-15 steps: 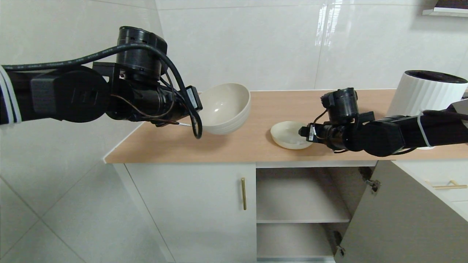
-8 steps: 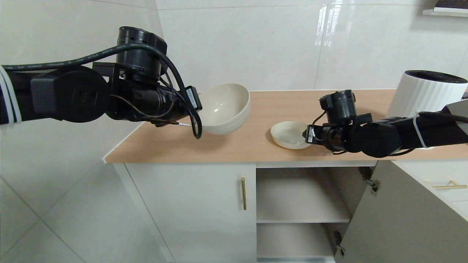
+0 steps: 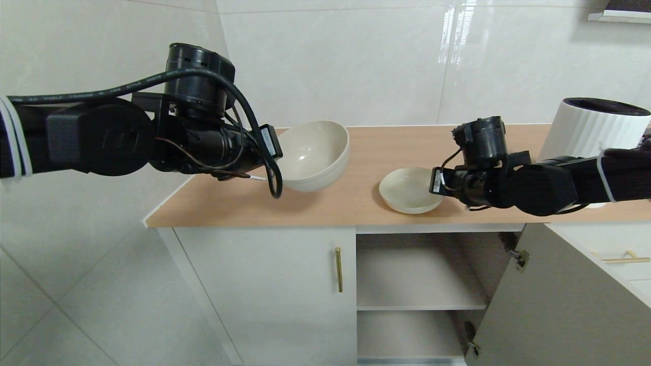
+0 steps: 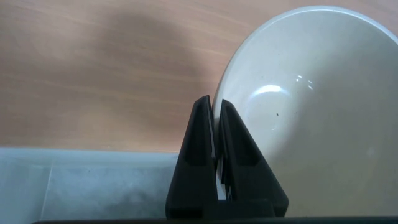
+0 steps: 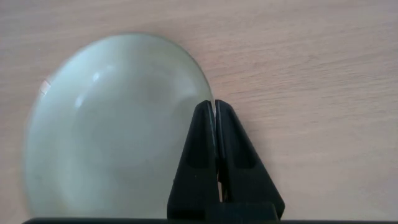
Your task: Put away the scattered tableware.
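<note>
A large cream bowl (image 3: 313,155) hangs tilted above the left part of the wooden counter (image 3: 356,198), its rim pinched in my left gripper (image 3: 277,152). In the left wrist view the black fingers (image 4: 214,134) are shut on that bowl's (image 4: 311,112) rim. A smaller cream bowl (image 3: 409,189) is on the counter near the front edge, held at its rim by my right gripper (image 3: 436,184). In the right wrist view the fingers (image 5: 214,137) close on the small bowl's (image 5: 112,130) edge.
A white ribbed cylinder (image 3: 592,134) stands at the counter's right end. Below, the cabinet is open with bare shelves (image 3: 419,300); its door (image 3: 554,305) swings out to the right. The left door (image 3: 264,284) with a brass handle is closed. Tiled walls stand behind and at left.
My right gripper has closed on the small bowl's rim. The left arm with the large bowl has dropped a little.
</note>
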### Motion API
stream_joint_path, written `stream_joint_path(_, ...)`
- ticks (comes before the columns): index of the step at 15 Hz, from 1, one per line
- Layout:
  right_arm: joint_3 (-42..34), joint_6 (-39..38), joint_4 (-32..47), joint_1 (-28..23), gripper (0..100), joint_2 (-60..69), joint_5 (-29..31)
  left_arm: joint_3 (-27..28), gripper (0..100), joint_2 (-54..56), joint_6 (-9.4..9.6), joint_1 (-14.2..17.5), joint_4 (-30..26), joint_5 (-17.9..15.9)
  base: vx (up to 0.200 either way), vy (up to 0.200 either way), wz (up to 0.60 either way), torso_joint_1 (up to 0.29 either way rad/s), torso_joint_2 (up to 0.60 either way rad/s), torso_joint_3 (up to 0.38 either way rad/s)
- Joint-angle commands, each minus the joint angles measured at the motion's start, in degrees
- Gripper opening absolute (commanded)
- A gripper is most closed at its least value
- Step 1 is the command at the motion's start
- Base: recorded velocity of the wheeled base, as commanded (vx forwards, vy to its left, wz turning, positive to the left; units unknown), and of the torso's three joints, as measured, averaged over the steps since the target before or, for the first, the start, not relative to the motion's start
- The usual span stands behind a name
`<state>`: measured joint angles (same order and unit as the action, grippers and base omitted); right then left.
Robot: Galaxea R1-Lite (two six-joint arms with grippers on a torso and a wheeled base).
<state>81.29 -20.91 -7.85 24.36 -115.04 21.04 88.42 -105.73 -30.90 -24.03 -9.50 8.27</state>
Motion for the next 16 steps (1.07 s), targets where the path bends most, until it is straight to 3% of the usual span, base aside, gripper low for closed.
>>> stream_joint_path(1, -2.8, 0.0, -0.1, 1.0, 0, 6.0, -0.4, -1.8, 0, 1.2, -0.03, -0.1, 0.3, 0.0, 0.000, 0.000, 0.00, 0.000, 0.00, 0.000)
stream_joint_path(4, -6.7, -0.1, 0.0, 2.4, 0, 11.6, -2.8, -7.3, 0, 5.5, 1.11, -0.1, 2.9, -0.4, 0.000, 0.000, 0.00, 0.000, 0.00, 0.000)
stream_joint_path(8, -14.9, -0.3, 2.2, 3.8, 0, 19.3, -4.7, -16.9, 0, 10.1, 5.77, -0.3, 3.0, -4.1, 0.000, 0.000, 0.00, 0.000, 0.00, 0.000)
stream_joint_path(10, -19.2, -0.9, 5.9, 5.0, 0, 23.4, -5.7, -20.4, 0, 12.1, 5.68, -0.3, 3.1, -5.5, 0.000, 0.000, 0.00, 0.000, 0.00, 0.000)
stream_joint_path(12, -22.4, -1.0, 8.6, 6.0, 0, 26.9, -8.6, -25.5, 0, 14.8, 4.71, -0.3, 6.4, -5.5, 0.000, 0.000, 0.00, 0.000, 0.00, 0.000)
stream_joint_path(13, -25.3, -1.8, 9.9, 6.0, 0, 28.6, -11.4, -31.5, 0, 17.4, 4.62, -0.3, 11.3, -5.7, 0.000, 0.000, 0.00, 0.000, 0.00, 0.000)
stream_joint_path(16, -31.9, -2.6, 7.9, 6.0, 0, 28.0, -12.3, -38.9, 0, 20.6, 4.54, -0.3, 13.3, -6.7, 0.000, 0.000, 0.00, 0.000, 0.00, 0.000)
